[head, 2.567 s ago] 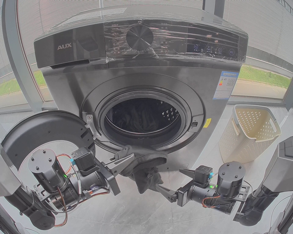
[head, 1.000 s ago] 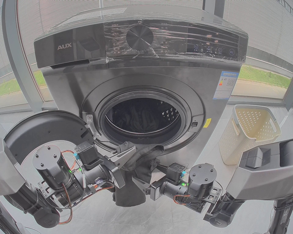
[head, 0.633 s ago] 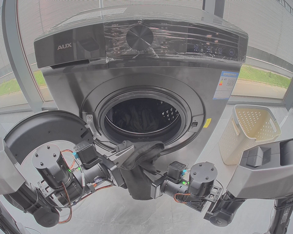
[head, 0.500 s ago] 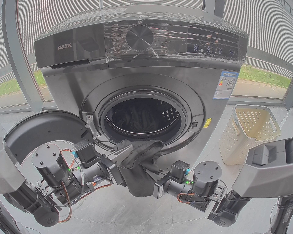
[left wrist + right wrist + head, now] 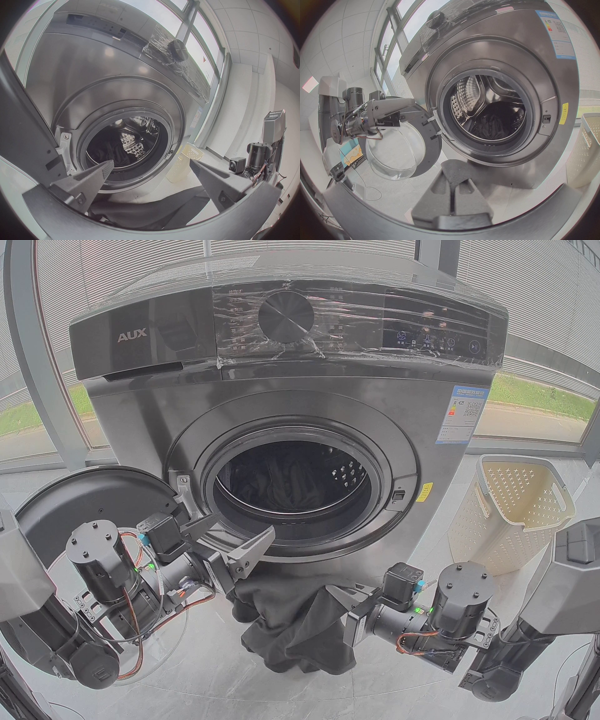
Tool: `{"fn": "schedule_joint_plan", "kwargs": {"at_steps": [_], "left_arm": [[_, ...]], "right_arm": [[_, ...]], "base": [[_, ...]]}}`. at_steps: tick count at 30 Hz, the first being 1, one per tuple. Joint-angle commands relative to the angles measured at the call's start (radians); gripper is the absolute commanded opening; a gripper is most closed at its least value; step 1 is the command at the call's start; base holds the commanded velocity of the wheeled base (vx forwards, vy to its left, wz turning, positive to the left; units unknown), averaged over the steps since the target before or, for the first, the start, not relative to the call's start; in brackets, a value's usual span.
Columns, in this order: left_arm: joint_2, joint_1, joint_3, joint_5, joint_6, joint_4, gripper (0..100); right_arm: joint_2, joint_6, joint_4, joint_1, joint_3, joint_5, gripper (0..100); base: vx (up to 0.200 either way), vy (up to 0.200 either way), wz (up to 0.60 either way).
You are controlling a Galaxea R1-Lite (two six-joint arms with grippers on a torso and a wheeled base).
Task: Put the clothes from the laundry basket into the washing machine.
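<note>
One open door (image 5: pixel 94 502) is swinging out at the left of the single washing machine (image 5: pixel 156 409). Two arms are reaching in from below. The left arm is angling up towards the drum mouth (image 5: pixel 294 490), and its left gripper (image 5: pixel 232 539) is standing wide apart, holding nothing, just in front of the lower rim of the opening. Some dark clothing (image 5: pixel 275 480) is lying inside the drum. One dark garment (image 5: pixel 287 627) is hanging outside the machine, below the opening and under the spread left fingers (image 5: pixel 93 178), drooping in folds towards the floor. The right arm is stretching in low from the right, level with the floor, and its right gripper (image 5: pixel 337 596) is pinching the garment's right-hand edge, the fingers pressing together on the cloth. One pale perforated laundry basket (image 5: pixel 500 534) is standing upright beside the machine at the right, well apart from both grippers, with nothing showing inside it.
</note>
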Motion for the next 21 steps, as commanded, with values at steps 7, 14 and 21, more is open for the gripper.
{"fn": "schedule_joint_plan", "kwargs": {"at_steps": [7, 14, 21], "left_arm": [[0.006, 0.003, 0.003, -0.001, 0.002, 0.001, 100], [0.003, 0.001, 0.026, -0.011, 0.008, -0.001, 100], [0.004, -0.022, 0.103, -0.029, 0.023, -0.002, 100]], "right_arm": [[-0.031, 0.000, 0.002, -0.013, -0.012, 0.000, 0], [-0.048, 0.000, 0.002, -0.013, -0.062, -0.029, 0], [-0.056, 0.000, 0.011, -0.025, -0.122, -0.034, 0]], "base": [[0.000, 0.000, 0.00], [0.000, 0.000, 0.00], [0.000, 0.000, 0.00]]}}
